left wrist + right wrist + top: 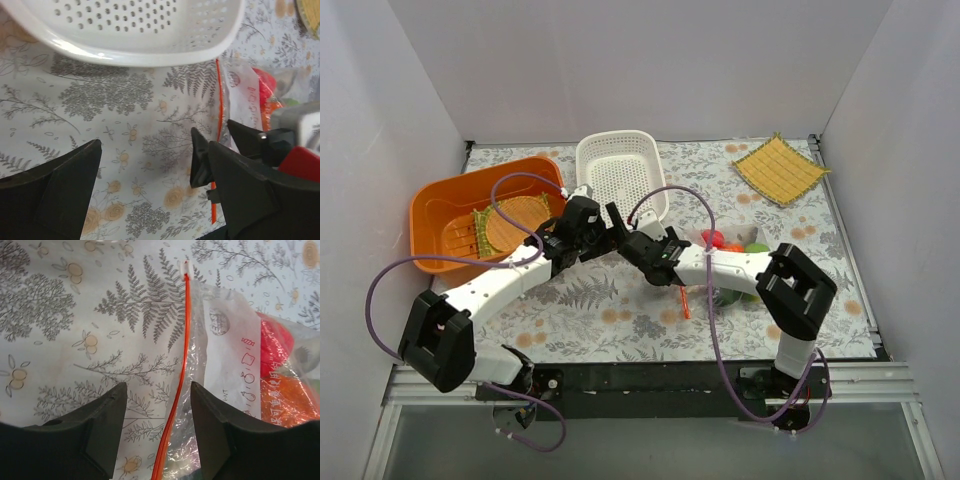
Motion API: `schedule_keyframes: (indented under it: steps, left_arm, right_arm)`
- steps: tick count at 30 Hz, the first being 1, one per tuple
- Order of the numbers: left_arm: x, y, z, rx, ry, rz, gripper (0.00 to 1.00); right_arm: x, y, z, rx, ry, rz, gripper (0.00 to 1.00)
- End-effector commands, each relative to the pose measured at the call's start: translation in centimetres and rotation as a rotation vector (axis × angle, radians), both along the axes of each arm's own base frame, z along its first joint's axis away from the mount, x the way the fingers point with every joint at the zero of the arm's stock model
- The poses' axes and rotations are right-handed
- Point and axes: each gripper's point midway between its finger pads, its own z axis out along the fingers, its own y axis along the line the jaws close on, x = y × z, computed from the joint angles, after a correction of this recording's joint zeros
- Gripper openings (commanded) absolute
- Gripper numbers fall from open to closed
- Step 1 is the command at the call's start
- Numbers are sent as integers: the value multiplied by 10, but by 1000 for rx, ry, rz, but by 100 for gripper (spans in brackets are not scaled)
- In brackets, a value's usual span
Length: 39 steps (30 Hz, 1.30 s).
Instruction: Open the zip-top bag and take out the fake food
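Observation:
The clear zip-top bag (725,272) lies on the floral cloth right of centre, its orange-red zipper strip (176,390) along its left edge. Fake food shows inside it: a red piece (275,342), an orange piece (292,397), and a green piece (757,248). My right gripper (158,410) is open and low over the bag, with the zipper strip between its fingers; it does not pinch it. My left gripper (147,165) is open and empty above the cloth, just left of the strip (218,95) and close to the right gripper (642,243).
A white perforated basket (616,170) stands at the back centre, close to the left gripper (612,218). An orange basin (435,215) at the left holds a round woven mat (515,222). A square yellow mat (780,168) lies at the back right.

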Motion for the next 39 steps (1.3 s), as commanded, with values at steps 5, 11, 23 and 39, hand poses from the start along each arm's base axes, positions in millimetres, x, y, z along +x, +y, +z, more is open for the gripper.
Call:
schedule_keyframes:
  steps: [5,11,23,39]
  left_arm:
    - [-1,-4,26,-90,-44,-6,85]
    - [-2,-4,25,-101,-43,2,84]
    - [23,22,42,-114,-81,86,83]
    - [3,-44,29,-240,-10,-118,69]
  right_arm:
    - [19,-31,2,-192,-138,-144,50]
    - [15,-33,-16,-155,-118,-117,48]
    - [3,-41,-6,23,-162,-109,47]
    - [-52,-39,44,283,-117,108,1]
